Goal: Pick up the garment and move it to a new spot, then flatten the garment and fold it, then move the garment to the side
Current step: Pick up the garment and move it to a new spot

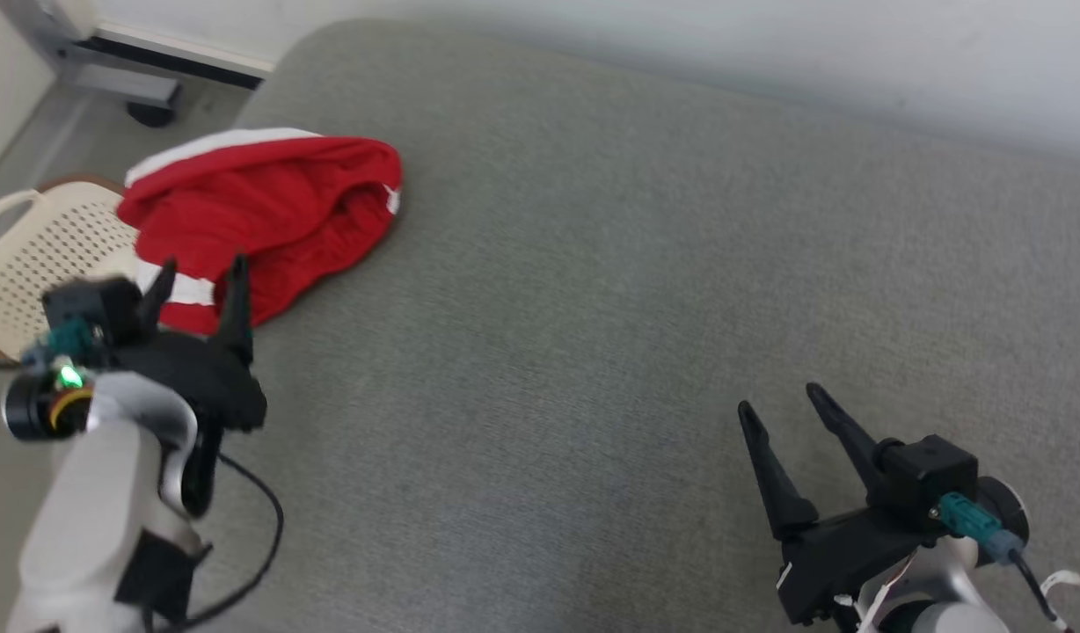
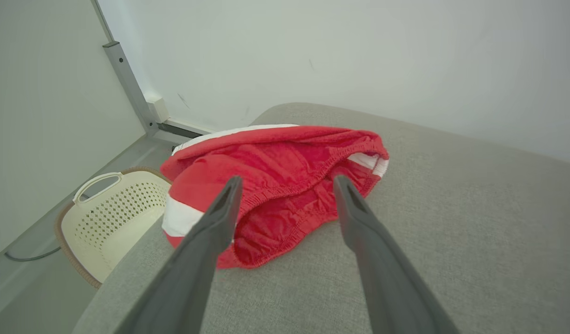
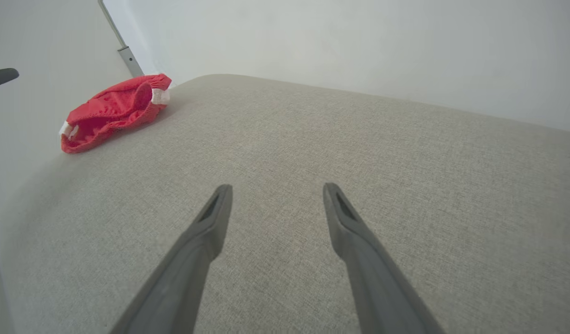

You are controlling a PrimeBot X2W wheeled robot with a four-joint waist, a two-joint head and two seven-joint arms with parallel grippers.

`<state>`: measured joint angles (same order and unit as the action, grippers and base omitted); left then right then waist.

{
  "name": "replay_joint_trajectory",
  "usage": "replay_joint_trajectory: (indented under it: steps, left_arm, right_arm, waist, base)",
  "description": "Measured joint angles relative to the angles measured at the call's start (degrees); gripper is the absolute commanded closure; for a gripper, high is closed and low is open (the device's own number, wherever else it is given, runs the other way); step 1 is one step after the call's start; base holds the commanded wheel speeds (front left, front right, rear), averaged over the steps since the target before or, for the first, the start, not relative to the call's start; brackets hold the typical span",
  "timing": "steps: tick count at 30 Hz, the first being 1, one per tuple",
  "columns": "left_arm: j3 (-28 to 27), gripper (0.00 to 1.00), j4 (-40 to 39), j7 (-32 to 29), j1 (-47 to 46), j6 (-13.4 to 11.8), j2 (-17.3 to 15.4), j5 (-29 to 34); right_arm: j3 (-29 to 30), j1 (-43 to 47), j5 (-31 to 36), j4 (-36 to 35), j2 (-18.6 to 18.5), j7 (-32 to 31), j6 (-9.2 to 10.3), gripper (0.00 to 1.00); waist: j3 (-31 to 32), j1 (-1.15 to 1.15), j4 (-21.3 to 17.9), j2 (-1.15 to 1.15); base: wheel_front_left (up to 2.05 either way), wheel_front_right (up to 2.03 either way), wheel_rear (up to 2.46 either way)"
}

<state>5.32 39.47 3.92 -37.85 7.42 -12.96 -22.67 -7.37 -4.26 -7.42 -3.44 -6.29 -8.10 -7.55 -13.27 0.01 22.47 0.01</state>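
The garment (image 1: 259, 211) is a red piece with white stripes and an elastic hem, bunched at the far left corner of the grey upholstered surface (image 1: 593, 308). In the left wrist view the garment (image 2: 285, 176) lies just beyond my fingertips. My left gripper (image 1: 201, 272) hovers at its near edge, open, with nothing between the fingers (image 2: 220, 218). My right gripper (image 1: 782, 397) stands open over bare fabric at the lower right, far from the garment (image 3: 113, 109). Its fingers (image 3: 210, 222) hold nothing.
A cream perforated laundry basket (image 1: 39, 255) stands on the floor left of the surface, partly under the garment's overhang. A grey metal frame with a caster (image 1: 144, 88) sits at the back left. A pale wall (image 1: 681, 44) runs behind the surface.
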Motion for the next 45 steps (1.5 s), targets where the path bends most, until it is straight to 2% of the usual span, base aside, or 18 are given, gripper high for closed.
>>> replay_joint_trajectory:
  steps: [9,13,15,21,27,28,29,30,32,37,45]
  left_arm:
    - [2.0,0.0,8.0,-4.7,-12.6,0.1,-2.2,-2.4]
    - [3.1,0.0,13.4,-11.6,-17.7,0.1,-4.8,-2.7]
    - [3.2,0.0,14.6,-12.8,-19.6,-0.1,-5.8,-2.6]
    - [3.1,0.0,17.8,-12.4,-22.5,-2.7,-7.4,-2.0]
    - [3.3,0.0,21.3,-10.2,-24.5,-7.0,-7.5,-1.1]
    - [3.1,0.04,21.8,-9.8,-24.7,-7.5,-7.5,-1.1]
    - [3.1,0.76,22.4,-9.3,-24.8,-8.0,-7.5,-1.1]
    - [3.0,1.0,22.8,-8.5,-24.9,-8.1,-7.5,-1.1]
    - [3.1,1.0,23.7,-8.0,-25.3,-8.3,-7.3,-1.2]
    - [3.3,1.0,25.0,-7.5,-25.4,-7.0,-8.2,-1.7]
    - [4.1,1.0,23.6,-5.8,-26.6,-6.0,-12.8,-0.7]
  right_arm:
    - [1.2,0.7,0.6,-7.5,-1.7,-3.7,0.0,0.0]
    - [2.5,1.3,1.0,-11.0,-1.7,-4.5,0.0,0.0]
    - [3.0,2.1,1.2,-12.1,-1.7,-4.8,0.0,0.0]
    - [3.2,3.5,1.5,-14.4,-1.7,-4.9,0.0,0.0]
    - [2.8,3.2,1.7,-15.7,-1.2,-4.6,-0.03,0.0]
    - [2.6,3.1,1.7,-15.8,-1.2,-4.5,-0.07,0.0]
    - [2.5,3.0,1.7,-15.8,-1.3,-4.4,-0.08,0.0]
    - [2.5,2.9,1.5,-15.7,-1.3,-4.3,-0.08,0.0]
    - [2.4,2.8,1.2,-15.4,-1.4,-4.1,-0.08,0.0]
    - [1.6,1.8,0.5,-12.9,-1.0,-3.2,-0.02,0.0]
    - [-0.3,-0.7,-1.4,-5.2,1.5,1.1,-0.01,0.0]
  waist:
    - [-7.0,0.0,-4.9,0.0]
    - [-11.4,0.01,-7.8,0.0]
    - [-13.1,0.01,-8.7,0.01]
    - [-17.5,0.01,-11.0,0.0]
    - [-20.3,-0.01,-12.5,-0.01]
    - [-20.5,-0.01,-12.7,-0.02]
    - [-20.6,-0.01,-13.0,-0.01]
    - [-20.7,-0.01,-13.2,-0.01]
    - [-20.4,-0.01,-13.5,-0.01]
    - [-18.3,-0.01,-14.0,-0.01]
    - [-12.6,-0.01,-15.1,-0.01]
  base:
    - [0.0,0.0,0.0]
    - [0.0,0.0,0.0]
    - [0.0,0.0,0.0]
    - [0.0,0.0,0.0]
    - [0.0,0.0,0.0]
    - [0.0,0.0,0.0]
    - [0.0,0.0,0.0]
    - [0.0,0.0,0.0]
    - [0.0,0.0,0.0]
    - [0.0,0.0,0.0]
    - [0.0,0.0,0.0]
